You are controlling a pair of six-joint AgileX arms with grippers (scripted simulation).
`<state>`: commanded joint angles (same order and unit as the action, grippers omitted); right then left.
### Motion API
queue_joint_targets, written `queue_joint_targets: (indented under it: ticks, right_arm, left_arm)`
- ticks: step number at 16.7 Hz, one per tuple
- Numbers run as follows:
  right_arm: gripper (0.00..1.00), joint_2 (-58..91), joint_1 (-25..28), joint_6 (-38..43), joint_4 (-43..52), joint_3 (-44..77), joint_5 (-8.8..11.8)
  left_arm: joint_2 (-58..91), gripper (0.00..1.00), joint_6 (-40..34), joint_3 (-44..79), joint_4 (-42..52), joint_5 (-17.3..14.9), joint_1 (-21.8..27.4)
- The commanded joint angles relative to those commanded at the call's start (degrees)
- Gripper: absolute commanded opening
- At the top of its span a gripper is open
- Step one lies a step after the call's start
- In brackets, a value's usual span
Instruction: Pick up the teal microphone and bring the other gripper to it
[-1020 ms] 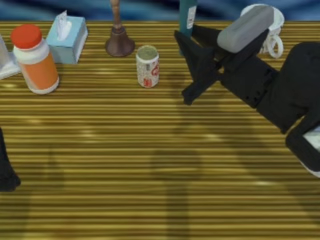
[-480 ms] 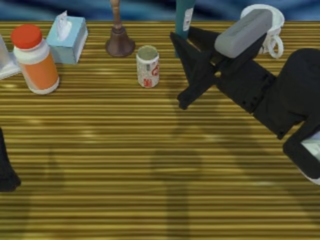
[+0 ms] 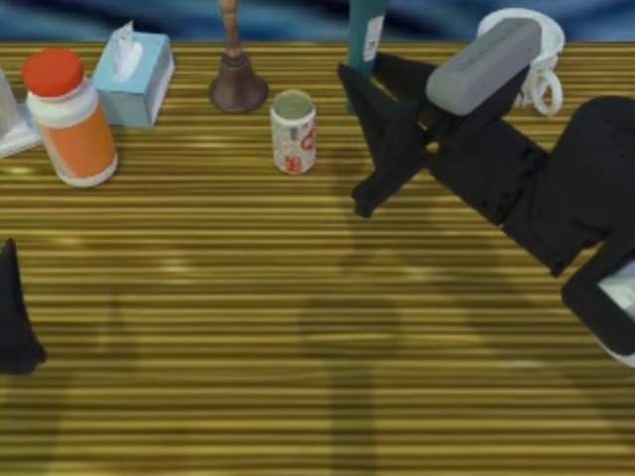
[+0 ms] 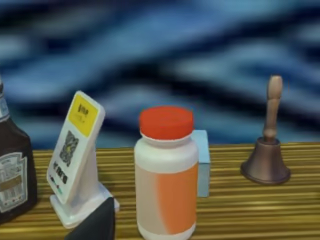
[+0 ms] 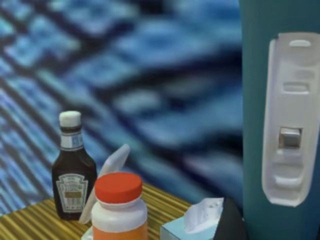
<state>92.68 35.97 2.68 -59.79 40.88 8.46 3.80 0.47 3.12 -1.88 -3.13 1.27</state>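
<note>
At the near left edge of the striped wooden counter (image 3: pixel 248 337), only a black pointed finger of the left tool (image 3: pixel 15 327) shows in the top view, low and well apart from everything else; whether it is released or clenched cannot be told.

Farther in, on the right, the bulky black right arm with its grey pad reaches toward the far edge. The right tool (image 3: pixel 359 119) is clenched around the slim teal microphone (image 3: pixel 367 35), its two tapering fingers spread on either side of the handle's lower part. The microphone is held upright in the air near the far edge of the counter, right of centre, its upper part cut off by the frame. In the right wrist view its teal handle (image 5: pixel 280 120) fills the side of the picture, very close, with the white switch patch (image 5: pixel 291 117) plainly visible.

Just left of the tool stands a small white can with red print (image 3: pixel 294 132). Beyond it is a brown bell with a wooden handle (image 3: pixel 236 74). Toward the far left sit a pale blue tissue box (image 3: pixel 134 77) and a white bottle with an orange label and red cap (image 3: pixel 67 117). A white mug (image 3: pixel 541 69) is partly hidden behind the right arm's grey pad. The left wrist view also shows a white stand with a yellow label (image 4: pixel 75 155) and a dark brown sauce bottle (image 4: pixel 14 175).
</note>
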Motion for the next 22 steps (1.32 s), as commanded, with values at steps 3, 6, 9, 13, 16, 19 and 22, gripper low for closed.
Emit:
queue_joint_targets:
  ticks: [3,6,9,13,16,19,22]
  right_arm:
    - [0.00,0.0,0.0,0.0,0.0,0.0,0.0]
    - [0.00,0.0,0.0,0.0,0.0,0.0,0.0]
    - [0.00,0.0,0.0,0.0,0.0,0.0,0.0]
    - [0.00,0.0,0.0,0.0,0.0,0.0,0.0]
    - [0.00,0.0,0.0,0.0,0.0,0.0,0.0]
    - [0.00,0.0,0.0,0.0,0.0,0.0,0.0]
    - [0.00,0.0,0.0,0.0,0.0,0.0,0.0]
  left_arm:
    - [9.3,1.00,1.0,6.3,-3.8,-6.3,2.5]
    - [23.4,1.00,2.1,14.1,-8.2,-14.3,5.6]
    - [38.9,1.00,3.2,22.0,-12.7,-22.8,9.0]
    - [55.0,1.00,4.4,31.6,-18.3,-32.8,12.9]
    - [63.7,1.00,5.3,37.3,-21.7,-38.3,15.1]
    - [67.6,1.00,5.9,40.2,-23.5,-41.0,16.2]
    - [67.7,1.00,5.9,40.3,-23.6,-41.1,16.2]
